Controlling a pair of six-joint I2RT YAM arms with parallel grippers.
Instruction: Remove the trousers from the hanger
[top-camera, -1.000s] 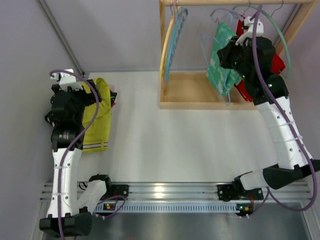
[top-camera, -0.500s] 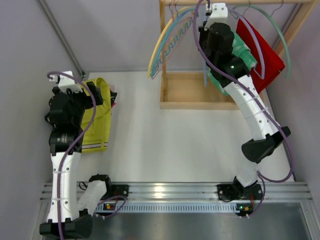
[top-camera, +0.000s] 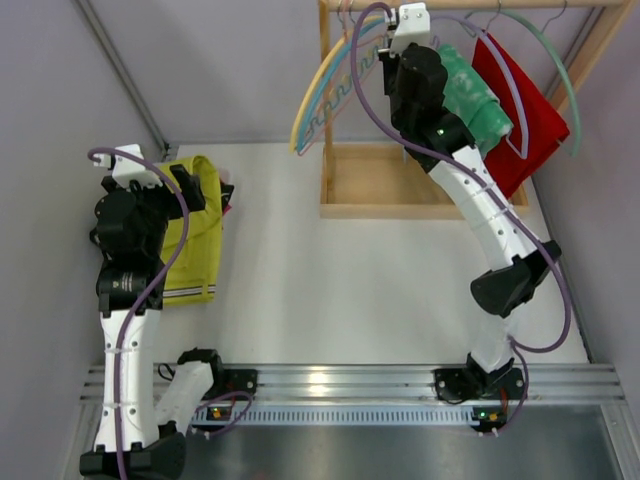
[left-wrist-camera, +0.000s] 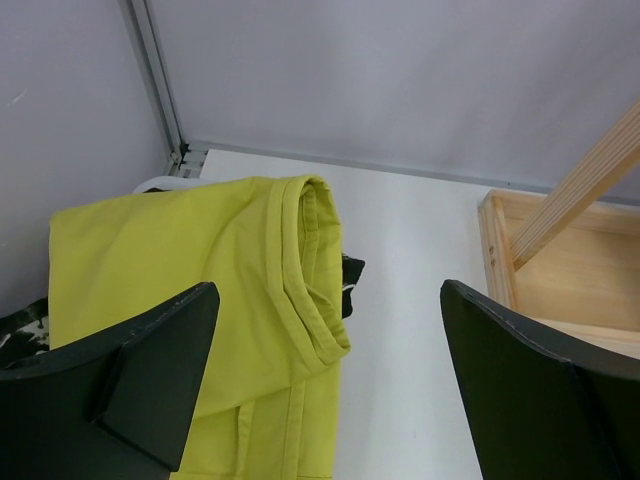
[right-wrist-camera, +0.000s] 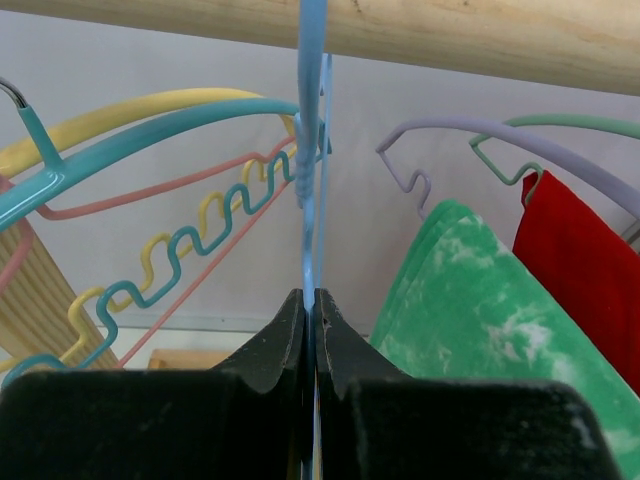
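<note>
One yellow pair lies left, done. R gripper, pinching blue hanger, slid left away from green pair, prob. off soon. L gripper wide open.

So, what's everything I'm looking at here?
Folded mustard-yellow trousers: one, on the white table, left side.
Green mottled trousers: one, hanging on rack.
Bright red trousers: one, hanging rightmost.
Wooden clothes rack: one, pale, table's far side.
Empty plastic hangers: several, yellow, teal, pink, rack's left.
Light blue hanger: one, pinched by right gripper.
Left gripper: black, open, over yellow trousers.
Right gripper: black, shut on blue hanger.
</note>
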